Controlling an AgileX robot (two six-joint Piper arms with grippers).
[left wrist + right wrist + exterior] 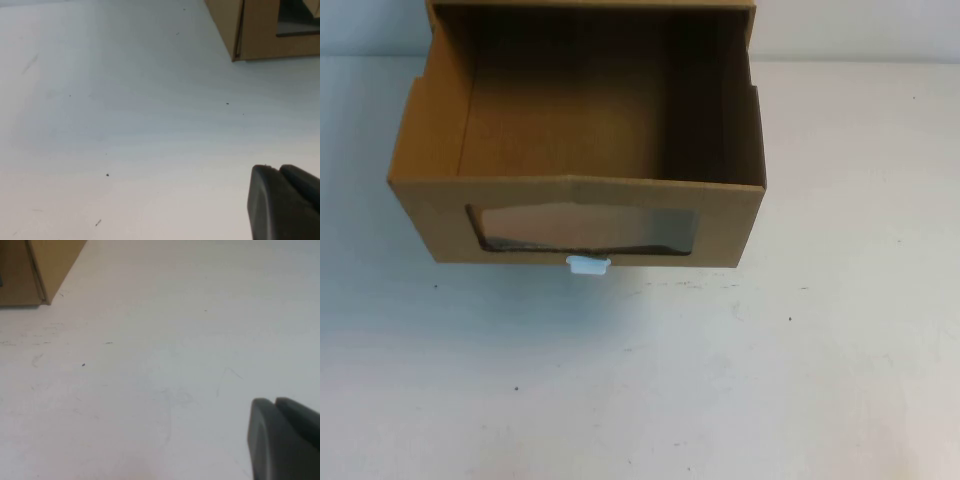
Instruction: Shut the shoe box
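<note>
The shoe box is a brown cardboard drawer-style box at the far middle of the table. Its drawer is pulled out toward me and its inside is bare. The front panel has a clear window with a small white pull tab beneath it. Neither arm shows in the high view. My left gripper hangs over bare table, shut on nothing, with a corner of the shoe box well ahead of it. My right gripper is likewise shut and empty, far from the shoe box corner.
The white table stretches in front of the box and to both sides, marked only by small dark specks. The box's outer sleeve reaches the high view's top edge.
</note>
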